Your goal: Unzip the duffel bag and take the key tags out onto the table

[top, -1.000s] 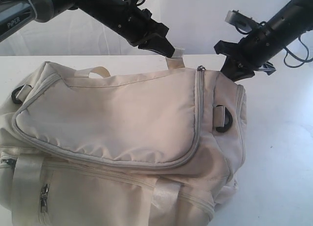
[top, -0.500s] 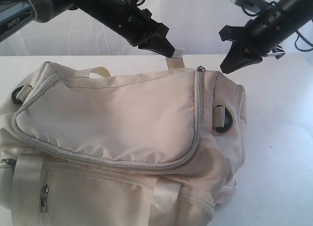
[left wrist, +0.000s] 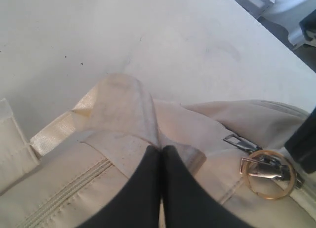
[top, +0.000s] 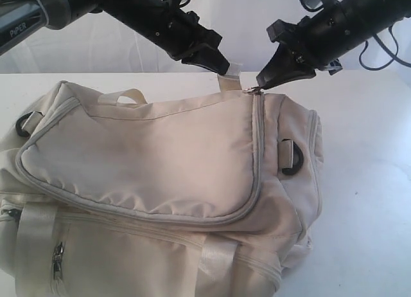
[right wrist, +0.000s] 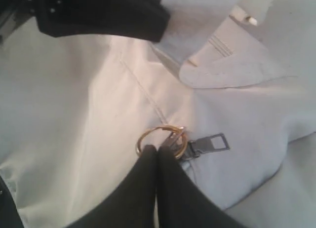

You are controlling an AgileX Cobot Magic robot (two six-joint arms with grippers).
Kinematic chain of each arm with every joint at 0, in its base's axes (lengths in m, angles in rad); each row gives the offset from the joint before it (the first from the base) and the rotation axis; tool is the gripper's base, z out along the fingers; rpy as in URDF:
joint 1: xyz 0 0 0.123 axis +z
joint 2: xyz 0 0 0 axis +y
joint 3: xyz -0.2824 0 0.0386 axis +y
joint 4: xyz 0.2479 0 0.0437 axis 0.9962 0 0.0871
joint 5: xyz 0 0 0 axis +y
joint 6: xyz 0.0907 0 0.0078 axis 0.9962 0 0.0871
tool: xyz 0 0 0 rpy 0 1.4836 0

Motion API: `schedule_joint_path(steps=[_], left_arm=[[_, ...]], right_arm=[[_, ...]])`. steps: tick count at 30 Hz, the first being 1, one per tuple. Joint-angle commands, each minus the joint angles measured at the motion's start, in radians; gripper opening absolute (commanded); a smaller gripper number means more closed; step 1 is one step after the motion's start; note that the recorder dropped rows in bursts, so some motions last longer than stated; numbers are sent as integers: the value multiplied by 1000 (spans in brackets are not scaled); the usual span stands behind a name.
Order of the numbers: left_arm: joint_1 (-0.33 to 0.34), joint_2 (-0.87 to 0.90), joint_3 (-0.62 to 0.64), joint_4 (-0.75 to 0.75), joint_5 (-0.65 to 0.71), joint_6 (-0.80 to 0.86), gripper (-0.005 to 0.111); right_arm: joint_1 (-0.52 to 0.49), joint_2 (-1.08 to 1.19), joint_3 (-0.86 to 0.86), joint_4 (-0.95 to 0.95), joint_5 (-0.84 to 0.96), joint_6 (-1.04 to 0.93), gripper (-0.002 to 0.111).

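Note:
The cream duffel bag (top: 160, 155) lies zipped on the white table (top: 372, 181). My left gripper (top: 225, 71) is shut on a cream fabric tab (top: 229, 81) at the bag's far top edge; in the left wrist view the closed fingertips (left wrist: 161, 150) pinch that tab (left wrist: 123, 104). My right gripper (top: 260, 85) is at the top end of the curved grey zipper (top: 258, 149). In the right wrist view it (right wrist: 157, 150) is shut on the gold ring (right wrist: 163, 136) of the zipper pull (right wrist: 210, 143). The key tags are hidden.
A black D-ring (top: 292, 157) hangs on the bag's right end and another (top: 26, 125) on its left end. A carry handle (top: 125, 94) lies on top. A side pocket zipper (top: 58, 258) runs near the front. Bare table (left wrist: 148, 35) lies behind and right of the bag.
My right gripper has swung left and up from beside the bag's right end to the zipper pull and closed on its ring. The left gripper has kept hold of the tab.

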Motion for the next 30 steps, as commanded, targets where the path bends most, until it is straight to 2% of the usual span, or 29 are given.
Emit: schedule_joint_path(steps=[1,11,17,22,27,30], left_arm=[[2,-7,2,-11,5,-5,0],[2,-7,2,-11,5,-5,0],[2,-7,2,-11,7,-5,0],[2,-7,2,-11,9,-5,0],[2,-7,2,-11,11,-5,0],[2,-7,2,-11,11,-4,0]], right_arm=[[12,-29,6,14,5,-13,0],[31,-38,-27,35,5,-94,1],[34,-38,-67,29,5,-415,24],[81,-43,-67,-136,5,-628,28],[147,-43,-67,-251,-18,-643,29],[184,-43,-67,-334,-59,-643,35]])
